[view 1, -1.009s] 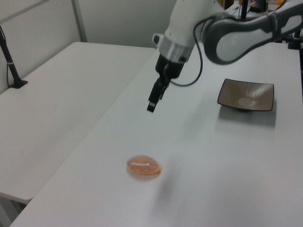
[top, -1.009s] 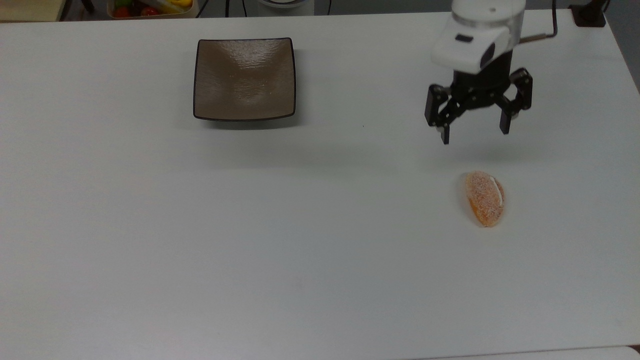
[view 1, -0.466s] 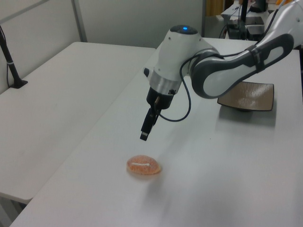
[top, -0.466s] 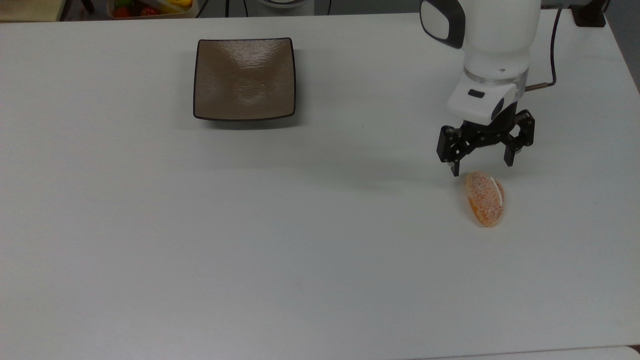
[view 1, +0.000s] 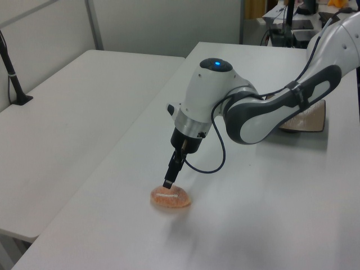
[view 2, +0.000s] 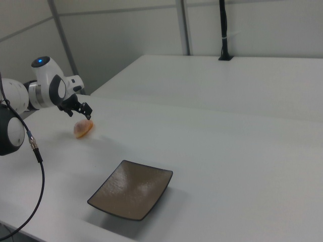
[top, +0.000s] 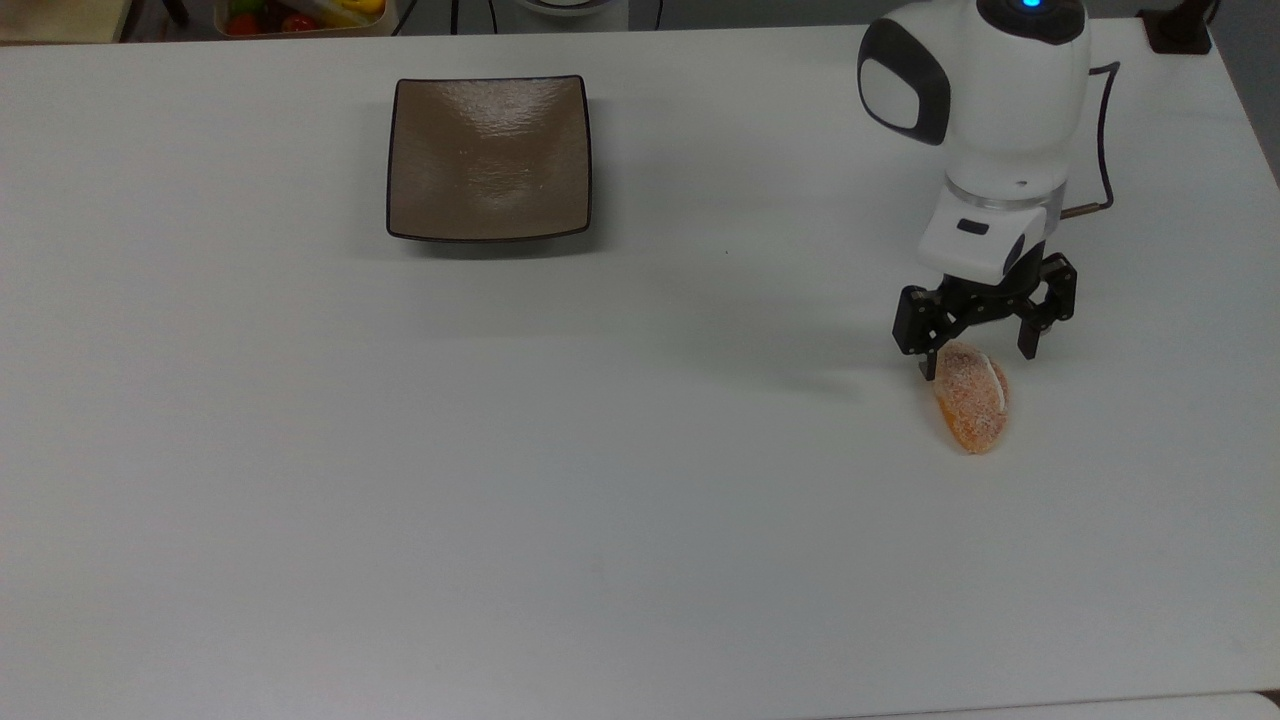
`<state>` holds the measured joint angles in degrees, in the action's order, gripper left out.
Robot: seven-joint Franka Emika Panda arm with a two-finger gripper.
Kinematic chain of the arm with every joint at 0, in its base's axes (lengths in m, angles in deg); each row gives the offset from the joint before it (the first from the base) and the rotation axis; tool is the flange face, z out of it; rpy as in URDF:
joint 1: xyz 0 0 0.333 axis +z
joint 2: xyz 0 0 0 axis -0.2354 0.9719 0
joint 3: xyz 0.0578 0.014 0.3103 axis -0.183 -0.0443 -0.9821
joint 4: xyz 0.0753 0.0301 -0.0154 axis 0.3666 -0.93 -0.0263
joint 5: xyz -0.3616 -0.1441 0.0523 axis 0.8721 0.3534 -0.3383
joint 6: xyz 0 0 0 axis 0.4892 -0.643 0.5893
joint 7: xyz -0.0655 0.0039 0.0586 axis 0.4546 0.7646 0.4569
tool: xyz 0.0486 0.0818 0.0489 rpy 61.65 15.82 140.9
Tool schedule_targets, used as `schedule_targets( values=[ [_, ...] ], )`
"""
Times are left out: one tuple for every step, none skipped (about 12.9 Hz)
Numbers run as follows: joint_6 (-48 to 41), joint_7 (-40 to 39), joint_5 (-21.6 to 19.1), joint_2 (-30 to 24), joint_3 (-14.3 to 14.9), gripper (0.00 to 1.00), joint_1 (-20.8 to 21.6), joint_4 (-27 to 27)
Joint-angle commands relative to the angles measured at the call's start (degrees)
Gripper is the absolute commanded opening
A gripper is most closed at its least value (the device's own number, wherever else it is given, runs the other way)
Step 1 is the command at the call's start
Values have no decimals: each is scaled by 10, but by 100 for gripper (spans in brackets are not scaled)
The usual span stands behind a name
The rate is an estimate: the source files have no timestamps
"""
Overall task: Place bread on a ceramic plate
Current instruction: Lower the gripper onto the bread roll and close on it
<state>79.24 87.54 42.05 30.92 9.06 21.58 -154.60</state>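
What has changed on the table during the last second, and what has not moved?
The pincer came down toward the top view's bottom, and its open fingers are now still above the bread. Nothing is gripped yet. The bread and the plate stayed where they were.

A matt white tabletop (top: 400, 500) carries a square, glossy brown ceramic plate (top: 488, 158) whose glaze catches rippled highlights inside a thin dark rim. The small oval orange-brown bread roll (top: 970, 398) looks rough and crumbly under a pale sugary coating. Above it, the robot arm's smooth, glossy white plastic casing (top: 1005, 90) meets a matt black two-finger gripper (top: 981, 358).
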Motion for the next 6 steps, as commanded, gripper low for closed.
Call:
schedule_targets(
  values=[
    [24, 25, 43, 28, 7, 100, 12, 18],
    [35, 32, 56, 33, 7, 100, 12, 17],
    [38, 40, 61, 37, 6, 100, 12, 17],
    [41, 41, 61, 44, 6, 100, 13, 18],
    [45, 41, 62, 45, 6, 100, 13, 17],
    [47, 41, 62, 51, 2, 100, 13, 18]
  ],
)
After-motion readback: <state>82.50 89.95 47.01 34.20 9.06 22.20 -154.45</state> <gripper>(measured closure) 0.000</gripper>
